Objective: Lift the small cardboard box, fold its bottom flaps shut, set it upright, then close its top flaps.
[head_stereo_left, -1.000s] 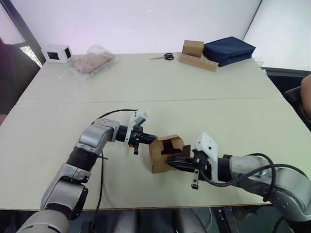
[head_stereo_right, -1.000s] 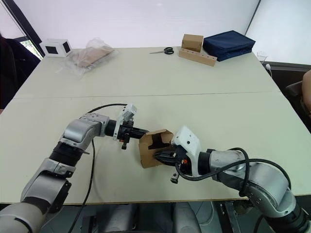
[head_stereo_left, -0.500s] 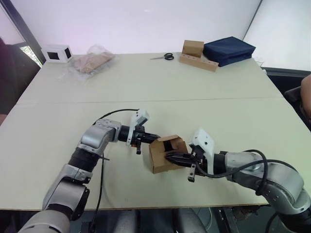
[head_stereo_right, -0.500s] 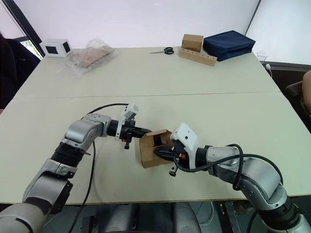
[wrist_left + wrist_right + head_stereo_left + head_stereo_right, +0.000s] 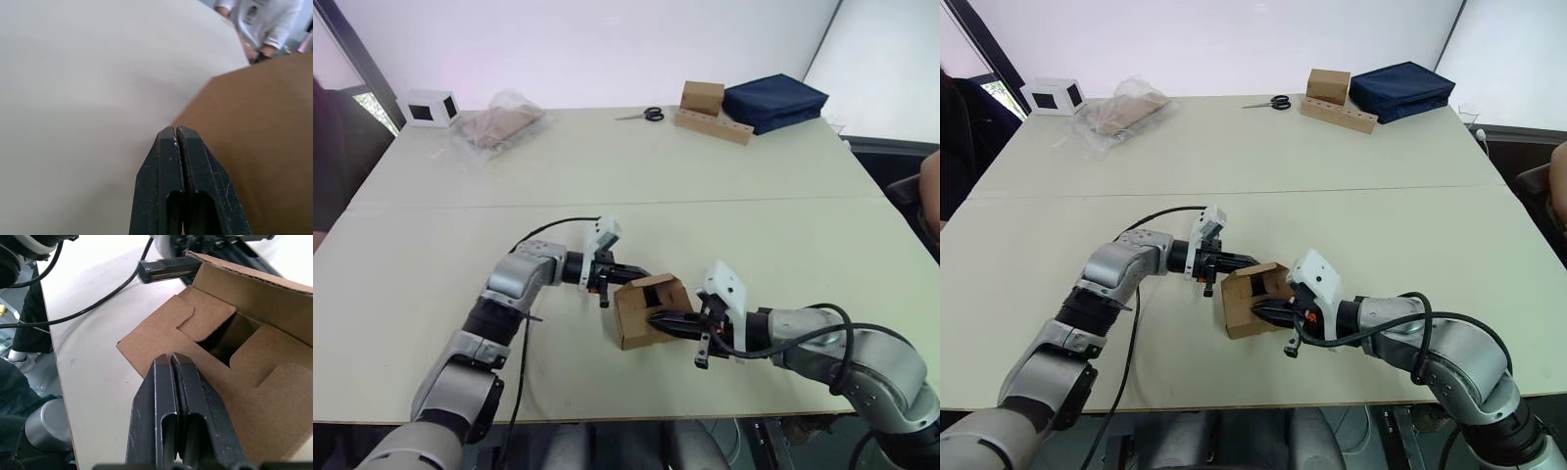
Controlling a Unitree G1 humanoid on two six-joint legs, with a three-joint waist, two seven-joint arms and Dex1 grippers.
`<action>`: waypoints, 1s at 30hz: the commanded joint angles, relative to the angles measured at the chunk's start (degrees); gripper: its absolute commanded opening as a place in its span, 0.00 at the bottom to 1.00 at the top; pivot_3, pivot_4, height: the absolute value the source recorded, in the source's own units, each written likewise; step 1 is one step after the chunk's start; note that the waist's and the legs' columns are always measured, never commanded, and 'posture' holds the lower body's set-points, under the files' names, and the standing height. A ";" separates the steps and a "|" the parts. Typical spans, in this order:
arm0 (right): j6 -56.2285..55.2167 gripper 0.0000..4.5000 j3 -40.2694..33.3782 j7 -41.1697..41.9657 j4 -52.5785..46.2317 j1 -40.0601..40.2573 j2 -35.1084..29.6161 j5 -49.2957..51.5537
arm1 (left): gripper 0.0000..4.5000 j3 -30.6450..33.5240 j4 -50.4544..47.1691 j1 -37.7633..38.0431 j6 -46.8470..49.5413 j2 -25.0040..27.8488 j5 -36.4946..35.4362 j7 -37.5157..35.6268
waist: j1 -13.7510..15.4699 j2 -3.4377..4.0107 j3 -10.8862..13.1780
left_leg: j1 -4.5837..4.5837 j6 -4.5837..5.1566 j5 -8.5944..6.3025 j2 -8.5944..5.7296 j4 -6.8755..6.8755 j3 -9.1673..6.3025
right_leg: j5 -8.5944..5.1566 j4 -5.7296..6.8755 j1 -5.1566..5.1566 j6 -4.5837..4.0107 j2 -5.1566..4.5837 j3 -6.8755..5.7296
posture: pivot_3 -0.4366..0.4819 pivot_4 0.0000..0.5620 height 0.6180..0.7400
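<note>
A pale table point(image 5: 431, 245) fills the room's foreground, and the small cardboard box point(image 5: 649, 311) sits on it near the front edge, the landmark for both arms. In the last second the left gripper point(image 5: 628, 273) has slid forward until its closed fingers meet the box's far-left top corner, while the right gripper point(image 5: 668, 320), fingers together, has pressed in over a partly folded flap on the box's near side. Flap-folding looks under way, not finished. The box's open end faces upward; its long axis cannot be judged.
</note>
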 commanded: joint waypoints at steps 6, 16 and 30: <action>-0.51 0.00 -2.39 1.41 1.42 -0.65 0.56 0.03 | 0.00 14.34 -16.26 3.59 10.78 10.05 -10.46 3.09 | -0.34 0.00 0.00 | 0.01 0.00 0.00 0.03 -0.04 -0.01 | 0.00 0.02 -0.05 0.00 0.02 0.01 | 0.48 0.27 1.00; -0.62 0.00 -2.71 3.94 2.54 -0.81 1.75 0.65 | 0.00 20.67 -44.85 21.37 28.08 19.46 -26.13 8.39 | -0.13 0.01 0.00 | 0.01 -0.03 0.01 0.03 -0.03 -0.06 | 0.00 0.02 0.01 0.00 -0.04 -0.02 | 0.48 0.27 1.00; -0.17 0.00 -2.54 4.72 1.91 -0.70 1.93 0.26 | 0.00 10.83 -47.47 24.85 22.75 15.81 -24.32 15.23 | 0.02 0.01 -0.01 | 0.03 -0.04 0.02 0.02 -0.04 -0.03 | 0.00 0.00 0.04 0.00 -0.05 -0.01 | 0.48 0.27 1.00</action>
